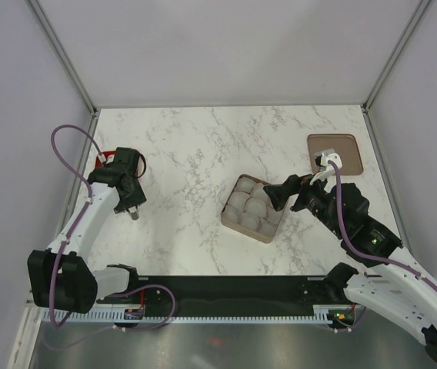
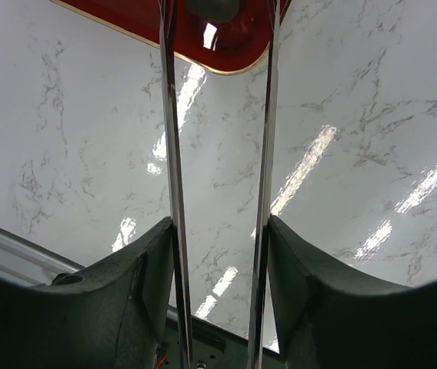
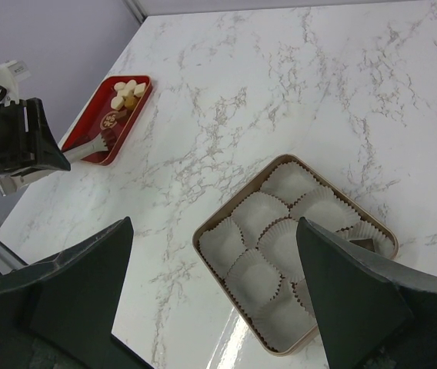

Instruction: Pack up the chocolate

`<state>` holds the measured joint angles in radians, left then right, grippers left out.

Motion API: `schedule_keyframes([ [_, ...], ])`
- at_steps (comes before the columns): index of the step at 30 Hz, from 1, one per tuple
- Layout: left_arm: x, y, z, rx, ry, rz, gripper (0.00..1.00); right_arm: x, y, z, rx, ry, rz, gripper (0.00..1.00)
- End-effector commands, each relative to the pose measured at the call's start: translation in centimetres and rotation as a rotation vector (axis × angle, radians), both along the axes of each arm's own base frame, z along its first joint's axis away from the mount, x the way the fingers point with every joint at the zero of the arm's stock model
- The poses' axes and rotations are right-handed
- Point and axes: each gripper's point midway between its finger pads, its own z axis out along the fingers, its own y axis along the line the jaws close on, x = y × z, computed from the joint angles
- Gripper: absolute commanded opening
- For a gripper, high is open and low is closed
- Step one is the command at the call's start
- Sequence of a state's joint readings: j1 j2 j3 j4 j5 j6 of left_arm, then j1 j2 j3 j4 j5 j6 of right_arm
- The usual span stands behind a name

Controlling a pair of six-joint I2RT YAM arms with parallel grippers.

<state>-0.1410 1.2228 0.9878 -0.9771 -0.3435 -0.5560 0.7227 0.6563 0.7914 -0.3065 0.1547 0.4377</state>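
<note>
Several pale chocolate pieces (image 3: 130,88) and a brown one (image 3: 111,120) lie on a red tray (image 3: 88,152) at the table's left. My left gripper (image 2: 220,221) is shut on metal tongs (image 2: 171,154), whose blades reach over the tray's corner (image 2: 234,46). A dark rounded piece (image 2: 213,8) sits between the blades at the frame's top edge; I cannot tell whether it is pinched. My right gripper (image 3: 212,223) hangs open above the tan box (image 3: 203,231) of white paper cups (image 3: 258,217). From above, the left gripper (image 1: 126,183) covers most of the tray (image 1: 101,157).
The box (image 1: 227,214) sits mid-table with the right gripper (image 1: 280,192) at its right edge. Its lid (image 1: 334,154) lies at the back right. Grey walls close in the left, right and far sides.
</note>
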Motion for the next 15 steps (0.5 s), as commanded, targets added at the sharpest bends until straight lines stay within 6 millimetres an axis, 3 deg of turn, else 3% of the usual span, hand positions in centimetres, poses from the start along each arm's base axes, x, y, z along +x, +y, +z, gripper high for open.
schedule_keyframes([
  [1, 0.66, 0.15, -0.15, 0.004, -0.01, -0.024, 0.56, 0.31, 0.14, 0.61, 0.016, -0.024, -0.003, 0.96],
  [15, 0.97, 0.66, 0.01, 0.029, -0.021, -0.027, 0.43, 0.35, 0.45, 0.85, 0.028, -0.019, 0.005, 0.96],
])
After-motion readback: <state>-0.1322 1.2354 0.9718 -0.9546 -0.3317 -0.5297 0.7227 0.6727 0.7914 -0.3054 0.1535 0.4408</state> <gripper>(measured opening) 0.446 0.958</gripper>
